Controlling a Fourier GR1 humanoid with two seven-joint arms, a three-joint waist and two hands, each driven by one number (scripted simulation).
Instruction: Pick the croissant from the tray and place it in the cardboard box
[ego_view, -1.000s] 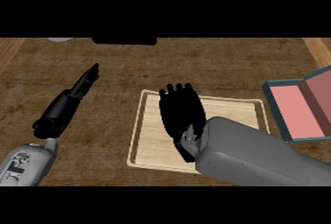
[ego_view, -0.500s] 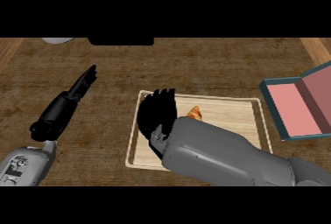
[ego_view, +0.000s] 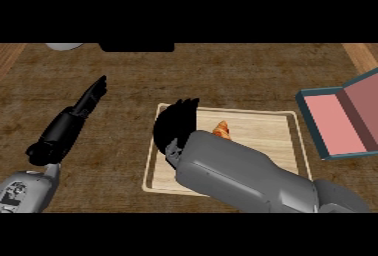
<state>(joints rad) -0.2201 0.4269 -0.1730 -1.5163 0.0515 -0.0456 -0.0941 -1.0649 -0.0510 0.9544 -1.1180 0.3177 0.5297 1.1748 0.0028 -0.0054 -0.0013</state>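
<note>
Meanwhile, my left hand (ego_view: 87, 102) lay over the bare tabletop (ego_view: 244, 75) at the far left, fingers straight and holding nothing. Next came the wooden tray (ego_view: 269, 127), where my right hand (ego_view: 175, 125) hung over its left part, fingers spread flat and empty as far as I could tell, since my forearm hid the palm. Just beside those fingers, the croissant (ego_view: 221, 130) sat on the tray, mostly covered by my arm. Furthest right, the cardboard box (ego_view: 343, 122) stood open, well apart from the croissant.
</note>
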